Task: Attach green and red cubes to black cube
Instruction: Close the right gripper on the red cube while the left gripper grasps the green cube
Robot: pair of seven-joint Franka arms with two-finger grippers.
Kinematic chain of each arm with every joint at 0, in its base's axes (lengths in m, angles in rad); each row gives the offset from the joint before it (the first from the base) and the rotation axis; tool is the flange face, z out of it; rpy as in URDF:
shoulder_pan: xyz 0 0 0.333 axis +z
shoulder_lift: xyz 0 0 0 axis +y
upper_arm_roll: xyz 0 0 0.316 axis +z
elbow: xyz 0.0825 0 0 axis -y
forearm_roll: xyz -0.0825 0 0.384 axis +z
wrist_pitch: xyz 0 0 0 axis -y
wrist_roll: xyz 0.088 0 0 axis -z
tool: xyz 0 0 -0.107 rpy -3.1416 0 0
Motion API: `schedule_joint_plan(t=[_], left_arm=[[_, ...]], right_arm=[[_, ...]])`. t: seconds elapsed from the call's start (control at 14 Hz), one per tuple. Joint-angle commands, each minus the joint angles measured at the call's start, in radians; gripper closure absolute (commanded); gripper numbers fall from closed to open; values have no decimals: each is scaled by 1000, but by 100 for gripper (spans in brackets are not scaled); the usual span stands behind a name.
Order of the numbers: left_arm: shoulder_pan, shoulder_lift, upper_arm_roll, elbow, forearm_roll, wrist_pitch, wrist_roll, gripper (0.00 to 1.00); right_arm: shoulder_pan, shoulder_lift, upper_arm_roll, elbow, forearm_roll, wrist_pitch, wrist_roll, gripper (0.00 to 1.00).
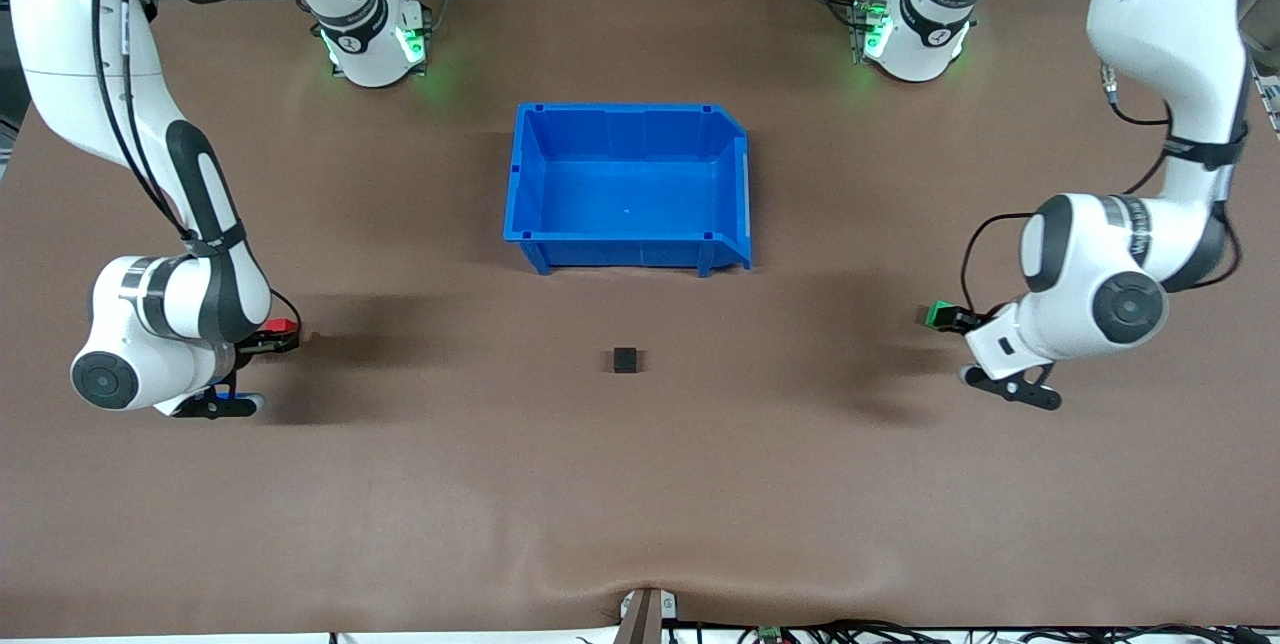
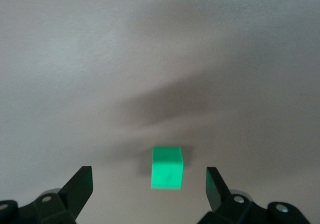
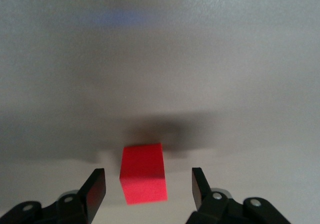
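The black cube (image 1: 626, 359) sits on the table nearer to the front camera than the blue bin. The red cube (image 1: 283, 327) lies at the right arm's end of the table. In the right wrist view the red cube (image 3: 143, 173) rests between the open fingers of my right gripper (image 3: 146, 186), with a gap on each side. The green cube (image 1: 940, 314) lies at the left arm's end. In the left wrist view the green cube (image 2: 167, 167) rests below the wide-open fingers of my left gripper (image 2: 148, 184), untouched. The right gripper is low at its cube; the left one is higher, above its cube.
An empty blue bin (image 1: 728, 149) stands mid-table, farther from the front camera than the black cube. Bare brown table surrounds the black cube. The arm bases (image 1: 370, 39) (image 1: 915, 29) stand along the table's edge farthest from the front camera.
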Motion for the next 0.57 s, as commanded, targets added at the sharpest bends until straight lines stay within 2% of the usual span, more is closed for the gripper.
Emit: schedule_joint_plan(t=[0.0, 0.07, 0.14, 0.21, 0.29, 0.43, 0.5], left_arm=[[1, -20, 0, -139, 18, 169, 28, 0], [1, -11, 1, -164, 18, 207, 50, 0], [2, -7, 3, -181, 18, 231, 70, 0], [3, -6, 3, -193, 18, 232, 82, 0], [4, -6, 4, -201, 18, 232, 85, 0], [7, -6, 6, -205, 18, 232, 107, 0], [16, -8, 4, -204, 20, 234, 114, 0]], right_arm=[[-3, 4, 4, -19, -1, 35, 7, 33], [-3, 5, 4, -20, -1, 37, 7, 48], [-3, 5, 4, -20, -1, 38, 5, 69], [-5, 5, 4, -20, -1, 38, 5, 82], [-3, 4, 4, -20, -1, 37, 8, 84], [3, -4, 7, -19, 0, 23, 19, 100], [6, -13, 15, -11, 3, -4, 22, 100]])
